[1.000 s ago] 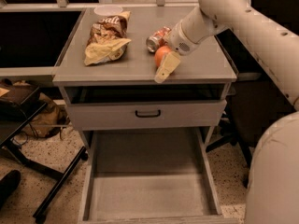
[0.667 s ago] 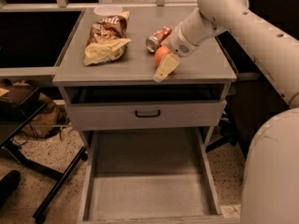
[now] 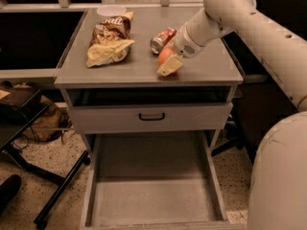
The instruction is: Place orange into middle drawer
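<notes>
The orange [image 3: 164, 55] rests on the grey cabinet top [image 3: 120, 71], just in front of a red-orange soda can [image 3: 162, 38]. My gripper [image 3: 170, 65] is down on the cabinet top right at the orange, its pale yellow tip in front of the fruit and hiding its lower right part. The white arm [image 3: 225, 13] reaches in from the upper right. The middle drawer [image 3: 153, 195] is pulled out low at the front, and its flat grey floor is bare.
A chip bag [image 3: 109, 38] and a white lid or bowl [image 3: 111, 10] lie at the back left of the top. A shut drawer front with a black handle [image 3: 151, 116] sits above the open tray. A black chair base [image 3: 53, 195] stands at the left.
</notes>
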Available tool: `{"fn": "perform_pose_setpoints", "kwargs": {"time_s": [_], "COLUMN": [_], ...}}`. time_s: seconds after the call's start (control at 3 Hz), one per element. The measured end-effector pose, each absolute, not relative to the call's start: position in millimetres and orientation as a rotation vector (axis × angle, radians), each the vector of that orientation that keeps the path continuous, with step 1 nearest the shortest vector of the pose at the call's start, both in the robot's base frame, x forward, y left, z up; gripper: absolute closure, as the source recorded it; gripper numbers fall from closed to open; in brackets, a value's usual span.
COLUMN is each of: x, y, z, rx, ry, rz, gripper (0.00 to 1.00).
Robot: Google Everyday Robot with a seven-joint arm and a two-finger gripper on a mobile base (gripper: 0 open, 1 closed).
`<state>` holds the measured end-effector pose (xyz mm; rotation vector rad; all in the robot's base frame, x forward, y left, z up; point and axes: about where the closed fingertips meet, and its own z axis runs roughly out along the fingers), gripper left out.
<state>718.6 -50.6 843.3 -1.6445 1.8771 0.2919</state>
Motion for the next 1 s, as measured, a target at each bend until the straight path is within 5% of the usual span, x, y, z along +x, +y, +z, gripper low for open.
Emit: {"fn": "perform_pose_setpoints", "kwargs": {"time_s": [0.33,0.67,1.0], "x": [719,719,696], "y": [-51,-51,-57], "z": [843,845,851], "rx": [-1.644,-1.644,-1.626], "ry": [1.877,1.877,1.897], "rz": [0.292,0.292,0.275], "gripper": [0.88,1.0,1.0]}}
